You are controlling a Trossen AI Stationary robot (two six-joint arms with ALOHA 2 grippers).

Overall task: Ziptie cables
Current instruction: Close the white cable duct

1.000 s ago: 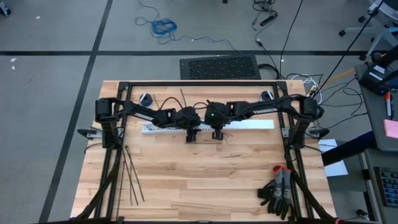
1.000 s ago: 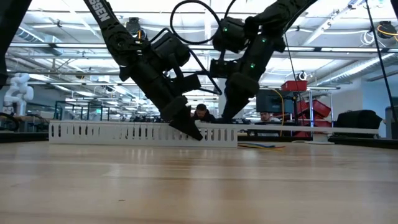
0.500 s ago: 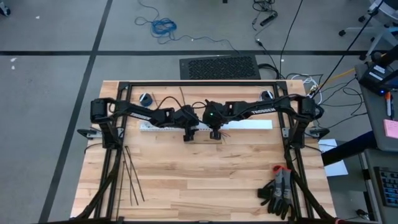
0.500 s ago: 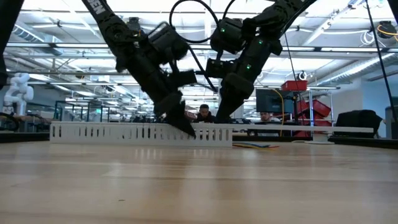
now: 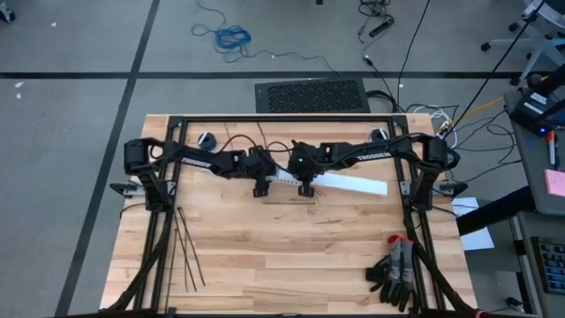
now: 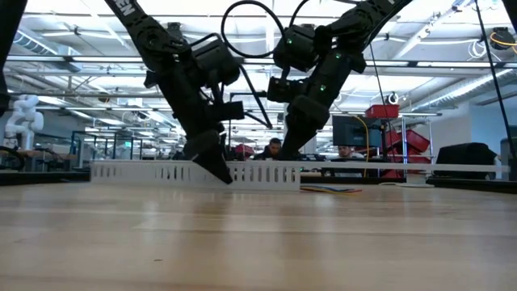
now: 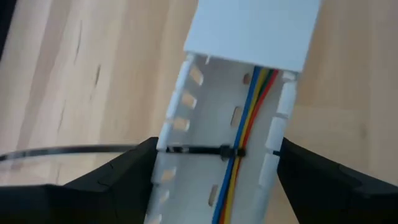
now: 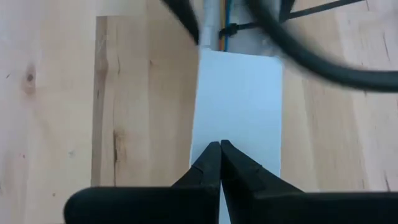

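My left gripper [image 7: 214,168] spreads its fingers wide, straddling the white slotted plastic duct [image 7: 205,124] where coloured cables [image 7: 239,149] lie under a thin black ziptie [image 7: 186,150]. I should lift straight, without snagging its tail. My right gripper [image 8: 219,152], fingers clenched and empty, presses the duct's white lid [image 8: 239,112].

The cables [image 7: 244,124], blue, yellow and red wires, ran side by side along the inside of the duct, bound by one black ziptie [image 7: 186,150] lying crosswise. Spare zipties [image 5: 184,247] lay loose at the worktop's near left.
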